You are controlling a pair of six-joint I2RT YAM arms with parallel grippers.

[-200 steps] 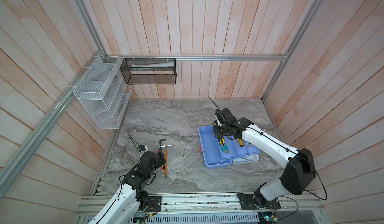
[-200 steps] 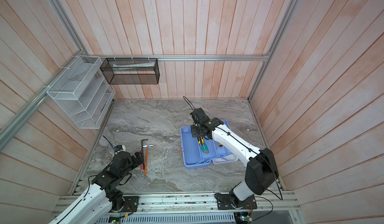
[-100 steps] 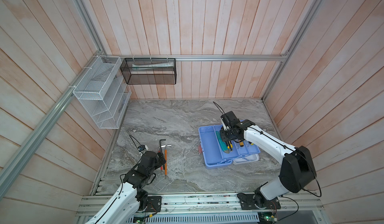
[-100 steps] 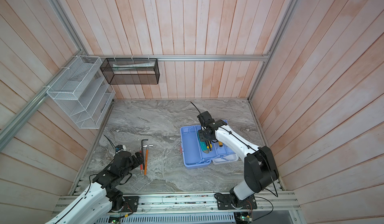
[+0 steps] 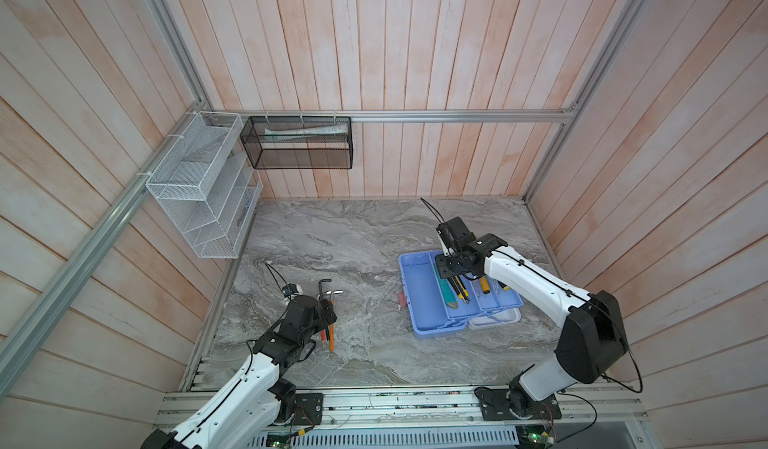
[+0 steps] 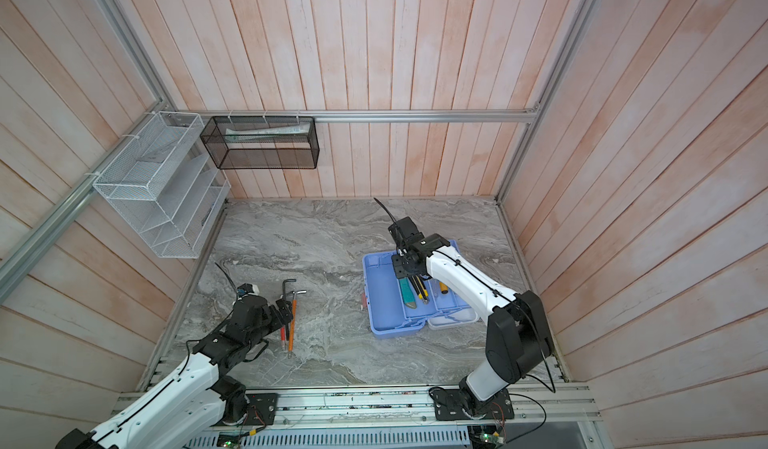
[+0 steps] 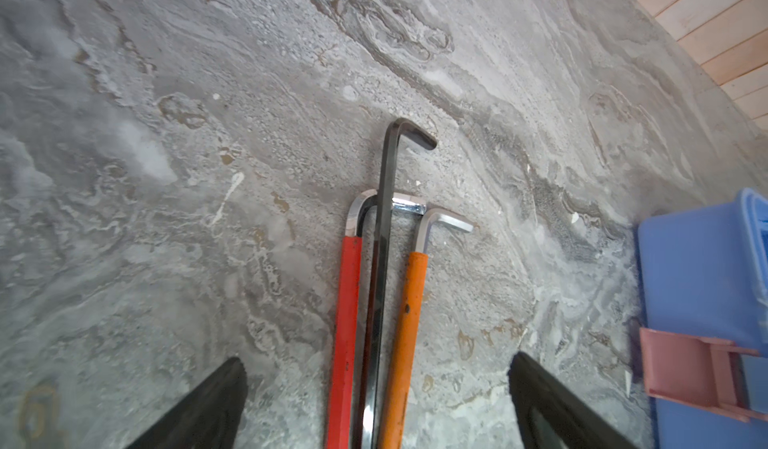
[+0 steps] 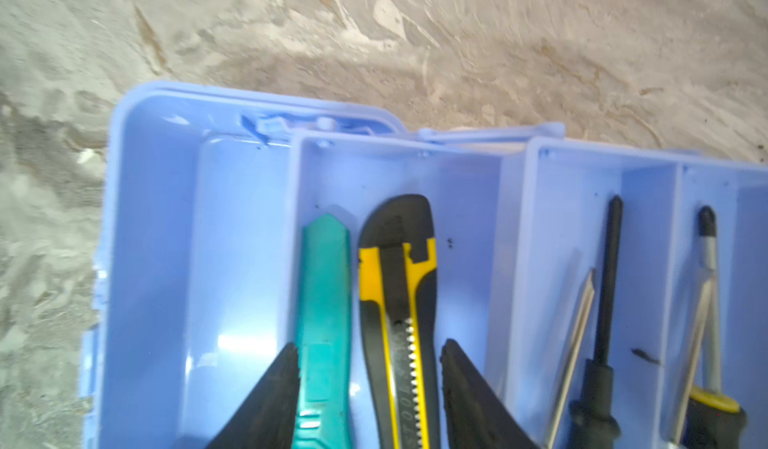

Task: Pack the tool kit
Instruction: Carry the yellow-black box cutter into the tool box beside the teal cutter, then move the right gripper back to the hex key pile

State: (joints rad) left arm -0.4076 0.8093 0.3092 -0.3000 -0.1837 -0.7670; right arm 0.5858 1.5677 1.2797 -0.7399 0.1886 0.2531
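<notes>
Change on record: the right gripper (image 8: 369,345), narrower a second ago above the tray, now stands with jaws apart astride two cutters that lie flat in one tray compartment. This reads as a release, so both count as packed. Tabletop (image 5: 353,239): one, grey marble. Wire mesh baskets: two on the walls, white (image 5: 195,185) and black (image 5: 299,147), no part of the job. Tool kit (image 5: 419,301): one, open, on the right of the tabletop, with light blue base and tray and the pink latch (image 7: 685,368) facing the left arm. Grippers: two; the left gripper (image 7: 376,358) hangs with jaws wide apart astride the hex keys, touching none. Hex keys: three, loose at the left of the tabletop, side by side — red-sleeved (image 7: 347,301), black (image 7: 384,201), orange-sleeved (image 7: 411,301) — all yet to pack. Cutters: two, teal (image 8: 324,301) and yellow-and-black (image 8: 399,284). Screwdrivers: two in the neighbouring compartments, yellow-orange-handled (image 8: 606,280) and yellow-collared (image 8: 708,251), beside a slim bare metal shaft (image 8: 577,322) that I cannot identify.
</notes>
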